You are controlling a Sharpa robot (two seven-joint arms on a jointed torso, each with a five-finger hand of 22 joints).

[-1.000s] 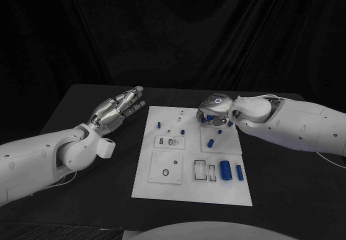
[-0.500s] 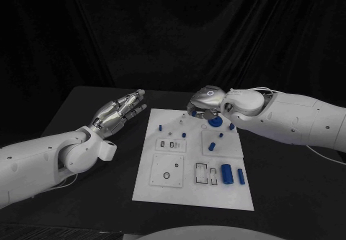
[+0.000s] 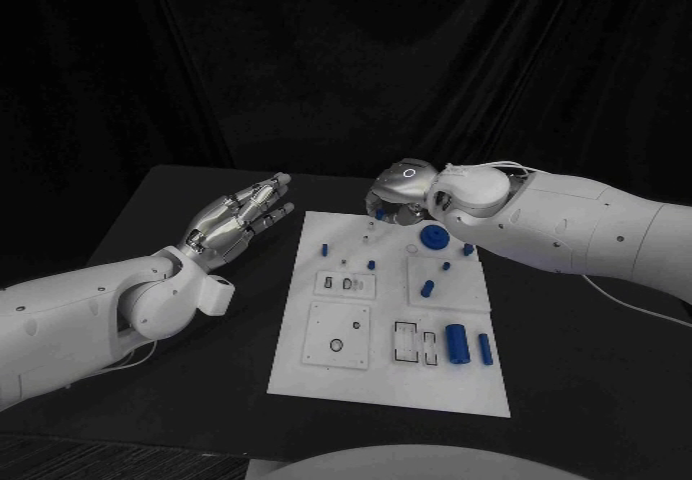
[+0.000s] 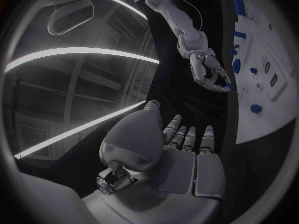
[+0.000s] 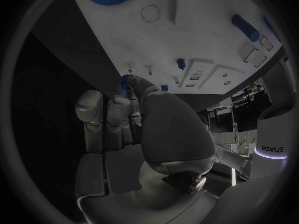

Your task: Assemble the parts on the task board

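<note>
Blue small gear-like part [image 5: 127,81], apparently pinched in the right hand [image 3: 400,193], hangs over the white task board's [image 3: 332,380] far edge; left hand [image 3: 238,217] is spread wide, well apart.

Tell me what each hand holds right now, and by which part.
The right hand pinches a small blue part between its fingertips; which part of it is pinched cannot be told. The left hand holds nothing, fingers extended beside the task board.
</note>
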